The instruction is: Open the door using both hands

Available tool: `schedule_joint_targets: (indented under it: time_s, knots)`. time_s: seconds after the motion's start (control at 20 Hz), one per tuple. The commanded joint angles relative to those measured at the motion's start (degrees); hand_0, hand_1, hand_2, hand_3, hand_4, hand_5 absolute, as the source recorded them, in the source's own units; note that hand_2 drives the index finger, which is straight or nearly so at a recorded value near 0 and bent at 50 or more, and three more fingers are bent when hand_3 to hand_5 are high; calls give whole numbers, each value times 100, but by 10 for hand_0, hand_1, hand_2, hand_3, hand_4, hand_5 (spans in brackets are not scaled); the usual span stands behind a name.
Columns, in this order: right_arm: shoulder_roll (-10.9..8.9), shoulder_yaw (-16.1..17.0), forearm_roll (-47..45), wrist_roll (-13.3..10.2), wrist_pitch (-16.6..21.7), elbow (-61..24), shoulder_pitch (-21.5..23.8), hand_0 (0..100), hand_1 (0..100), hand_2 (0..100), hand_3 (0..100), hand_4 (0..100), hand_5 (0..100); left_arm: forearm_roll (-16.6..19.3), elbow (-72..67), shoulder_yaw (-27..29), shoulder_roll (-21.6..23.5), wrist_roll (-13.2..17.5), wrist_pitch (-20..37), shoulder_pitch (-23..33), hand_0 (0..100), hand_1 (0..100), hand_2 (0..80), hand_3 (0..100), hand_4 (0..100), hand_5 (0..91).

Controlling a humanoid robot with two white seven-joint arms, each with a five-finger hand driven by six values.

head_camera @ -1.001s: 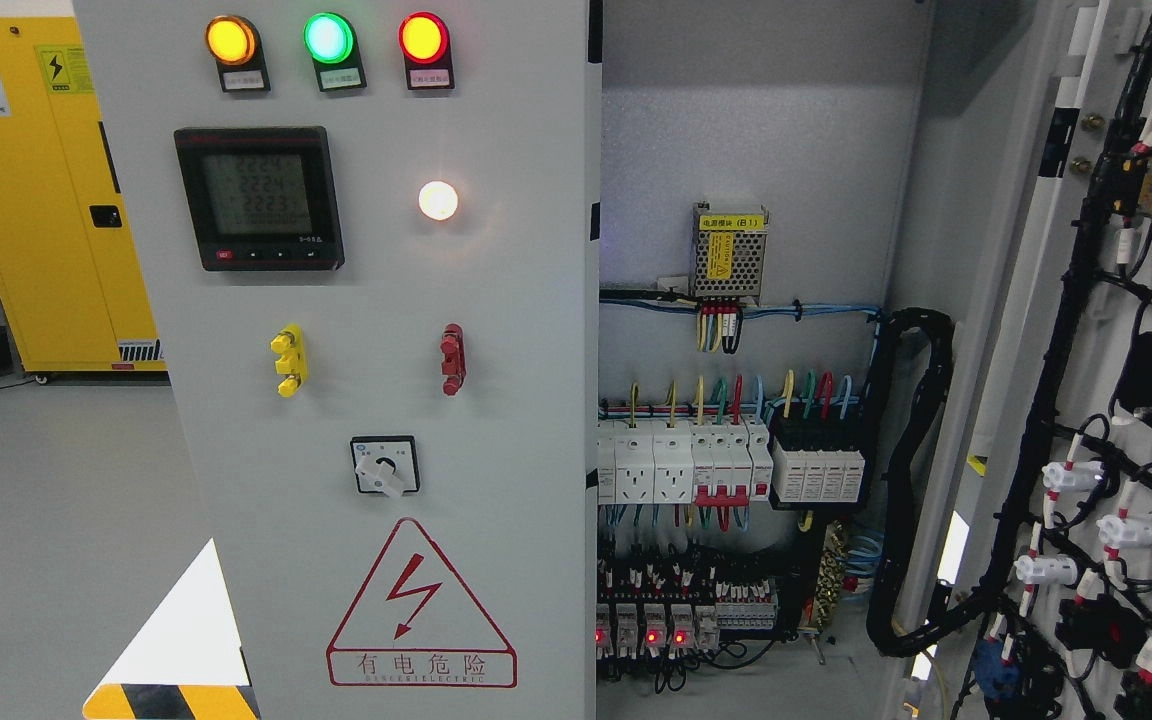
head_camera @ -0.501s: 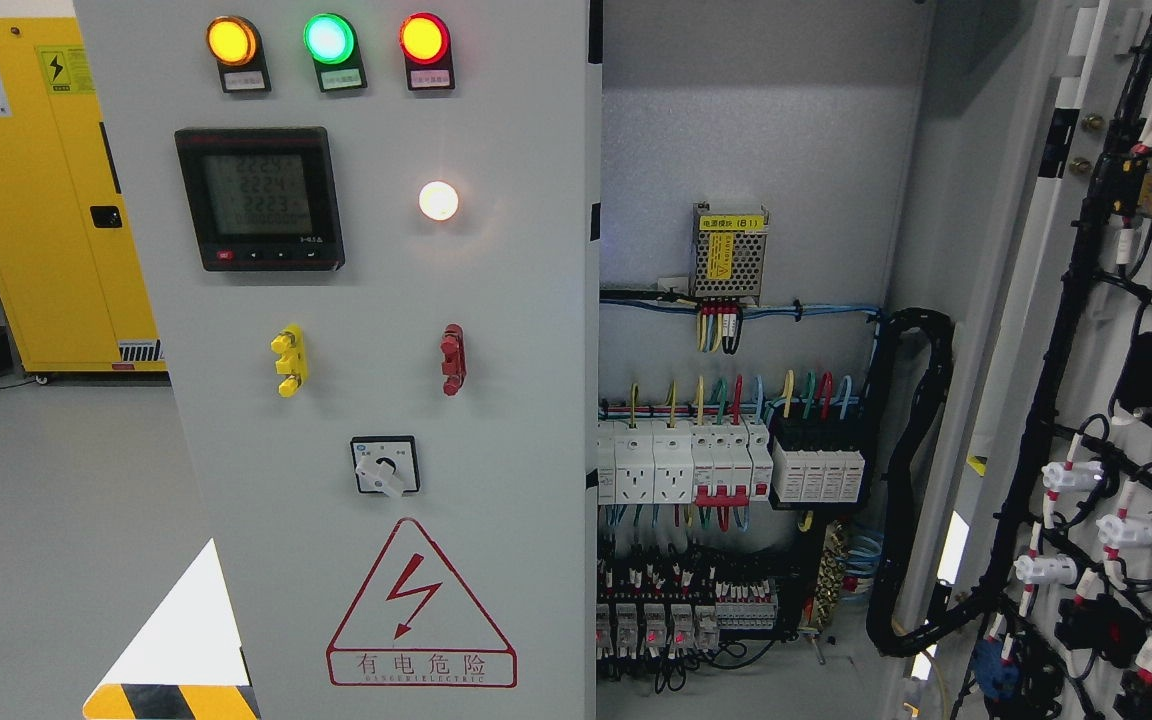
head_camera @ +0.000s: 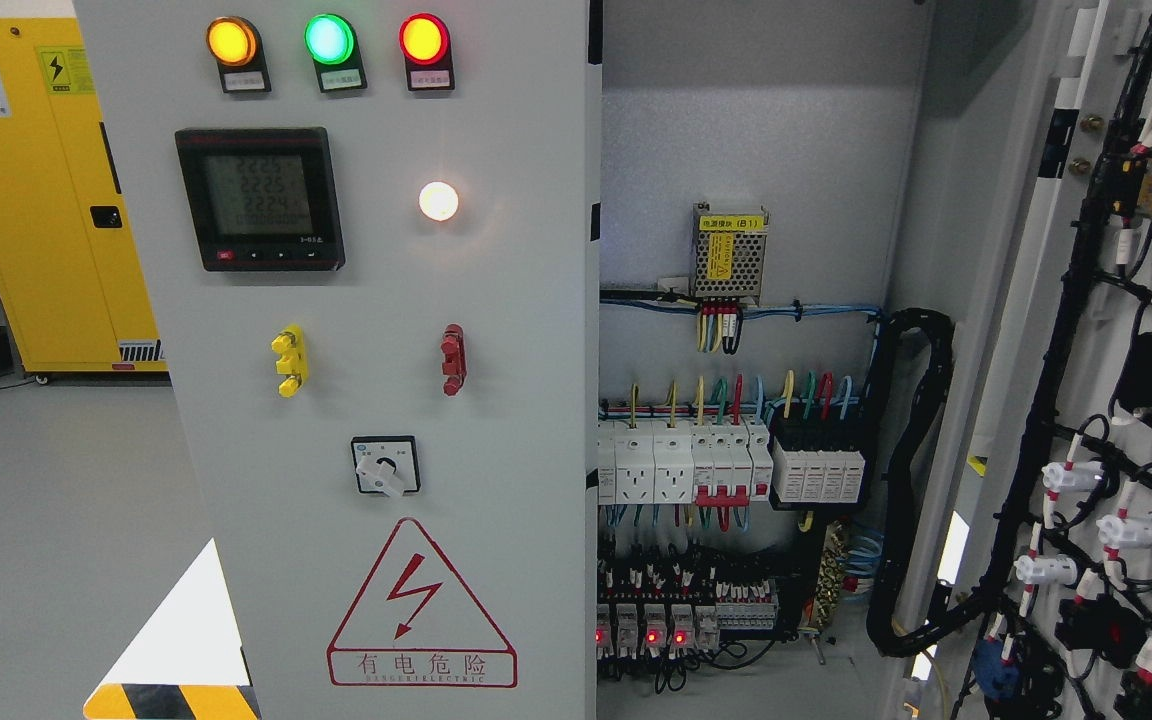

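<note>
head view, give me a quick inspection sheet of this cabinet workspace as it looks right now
surface: grey floor at left; no table seen
job's things: right door swung open, its inner side with wiring showing; left door faces the camera and covers its half, with four lit lamps, a meter, a rotary switch and a red warning triangle
clutter: nothing seen
grippers: nothing seen, neither hand in view
cables: black cable bundle loops from the cabinet interior toward the open door; coloured wires above the white breakers
surroundings: yellow cabinet at far left
</note>
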State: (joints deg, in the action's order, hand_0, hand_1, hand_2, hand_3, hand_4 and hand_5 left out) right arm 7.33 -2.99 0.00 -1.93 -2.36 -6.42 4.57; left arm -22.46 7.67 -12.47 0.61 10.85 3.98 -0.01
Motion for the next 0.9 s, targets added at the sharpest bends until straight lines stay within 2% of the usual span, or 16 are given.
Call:
schedule_joint_targets:
  time_s: [0.0, 0.1, 0.15, 0.35, 0.55, 0.85]
  knots:
    - [-3, 0, 97, 0, -2, 0, 0, 230, 60, 0, 0, 0, 0, 515, -1058, -36, -254, -179, -388, 1, 0, 0, 0, 0, 0, 0]
    - [-3, 0, 97, 0, -2, 0, 0, 229, 61, 0, 0, 0, 0, 506, -1040, -28, -254, -582, -600, 1, 0, 0, 0, 0, 0, 0]
    - [5, 0, 97, 0, -2, 0, 0, 229, 61, 0, 0, 0, 0, 515, -1022, -28, -254, -636, -600, 1, 0, 0, 0, 0, 0, 0]
    - [-3, 0, 97, 0, -2, 0, 0, 228, 63, 0, 0, 0, 0, 506, -1005, -28, -246, -593, -591, -8, 0, 0, 0, 0, 0, 0]
    - [5, 0, 97, 0, -2, 0, 0, 227, 64, 0, 0, 0, 0, 515, -987, -28, -246, -374, -539, -8, 0, 0, 0, 0, 0, 0]
    - [-21, 17, 79, 0, 7, -87, 114, 226, 65, 0, 0, 0, 0, 506, -987, -28, -254, -373, -319, -8, 0, 0, 0, 0, 0, 0]
